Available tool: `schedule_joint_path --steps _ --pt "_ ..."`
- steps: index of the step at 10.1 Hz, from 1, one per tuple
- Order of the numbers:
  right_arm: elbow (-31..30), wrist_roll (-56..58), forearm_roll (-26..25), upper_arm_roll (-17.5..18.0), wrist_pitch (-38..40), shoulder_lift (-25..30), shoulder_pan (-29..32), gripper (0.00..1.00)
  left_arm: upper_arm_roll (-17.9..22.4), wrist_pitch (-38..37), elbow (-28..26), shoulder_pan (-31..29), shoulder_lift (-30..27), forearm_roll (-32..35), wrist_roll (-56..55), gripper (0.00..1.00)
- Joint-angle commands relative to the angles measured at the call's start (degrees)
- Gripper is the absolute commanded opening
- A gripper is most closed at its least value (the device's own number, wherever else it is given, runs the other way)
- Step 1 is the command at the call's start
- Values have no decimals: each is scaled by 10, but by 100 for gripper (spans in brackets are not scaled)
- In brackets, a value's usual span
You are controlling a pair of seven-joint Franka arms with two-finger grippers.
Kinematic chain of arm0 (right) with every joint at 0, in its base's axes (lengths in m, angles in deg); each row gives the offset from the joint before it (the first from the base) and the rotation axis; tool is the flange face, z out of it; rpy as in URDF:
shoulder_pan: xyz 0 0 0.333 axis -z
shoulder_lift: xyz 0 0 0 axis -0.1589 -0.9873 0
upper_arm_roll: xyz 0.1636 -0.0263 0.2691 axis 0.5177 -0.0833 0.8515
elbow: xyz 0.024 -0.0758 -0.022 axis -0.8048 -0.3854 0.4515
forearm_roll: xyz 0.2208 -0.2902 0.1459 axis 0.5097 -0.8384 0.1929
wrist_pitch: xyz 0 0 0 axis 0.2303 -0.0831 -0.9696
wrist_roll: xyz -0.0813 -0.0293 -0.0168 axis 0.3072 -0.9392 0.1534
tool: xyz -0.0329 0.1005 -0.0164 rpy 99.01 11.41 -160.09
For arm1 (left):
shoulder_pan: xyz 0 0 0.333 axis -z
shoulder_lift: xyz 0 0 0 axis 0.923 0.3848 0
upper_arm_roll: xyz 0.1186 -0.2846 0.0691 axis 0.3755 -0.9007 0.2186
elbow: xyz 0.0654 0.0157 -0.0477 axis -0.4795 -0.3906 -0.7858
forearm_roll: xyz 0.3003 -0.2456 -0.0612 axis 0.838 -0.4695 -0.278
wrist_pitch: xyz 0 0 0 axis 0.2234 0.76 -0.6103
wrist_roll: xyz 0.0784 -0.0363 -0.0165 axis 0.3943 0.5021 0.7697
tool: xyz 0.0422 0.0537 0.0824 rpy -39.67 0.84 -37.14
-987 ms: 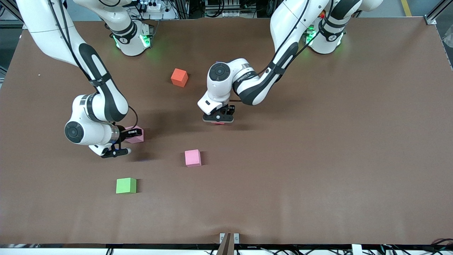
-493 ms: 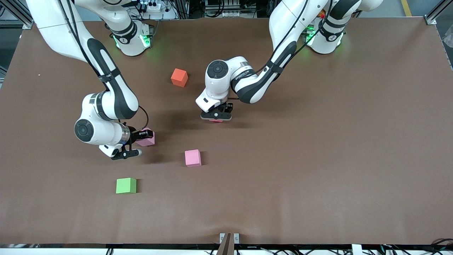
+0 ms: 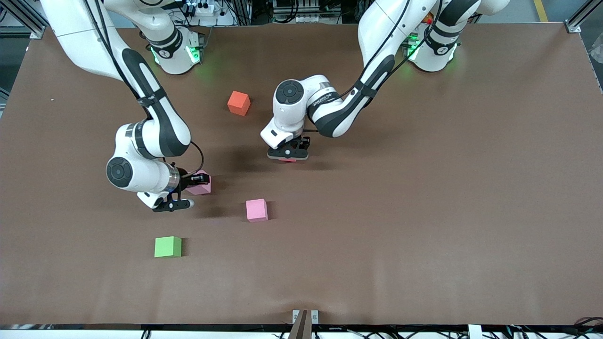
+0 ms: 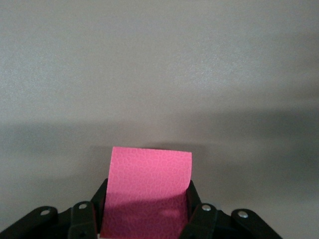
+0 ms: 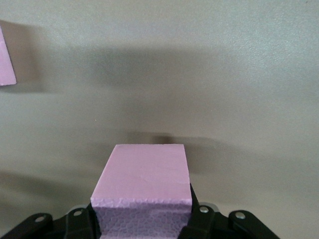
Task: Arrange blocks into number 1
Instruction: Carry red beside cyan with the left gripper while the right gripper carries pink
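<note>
Two tools are each clamping a block: the right tool (image 3: 197,181) is carrying a pink block (image 3: 202,185) toward the bench's middle, where the left tool (image 3: 288,155) is gripping a hot-pink block (image 3: 287,160) low over the bench (image 3: 424,212), with a loose pink block (image 3: 256,210) lying between them.

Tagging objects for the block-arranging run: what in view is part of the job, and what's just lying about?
Job:
- hot-pink block, shut in left gripper
- pink block, shut in right gripper
- second pink block, orange block, green block, loose on the table

Lying about:
- nothing else visible on the table
</note>
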Motion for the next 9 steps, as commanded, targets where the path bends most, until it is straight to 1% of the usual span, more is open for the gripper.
schedule_joint_path --steps 1,4,5,6,7,9 --pt "1 -7 10 1 4 2 -3 0 -4 -5 -5 0 -2 19 -25 99" --pt "-5 -13 10 1 9 3 -13 0 -6 -5 1 -2 -3 14 -52 100" --pt "-6 -18 10 2 10 4 -21 0 -6 -5 3 -2 -5 12 -53 100" --pt "-6 -43 10 1 9 6 -42 0 -7 -5 4 -3 -12 11 -63 100" --pt "-5 -82 10 1 7 7 -71 0 -16 -7 4 -8 -29 10 -80 100" --pt "-5 -117 10 2 8 11 -105 0 -16 -74 1 -41 -89 11 -82 100"
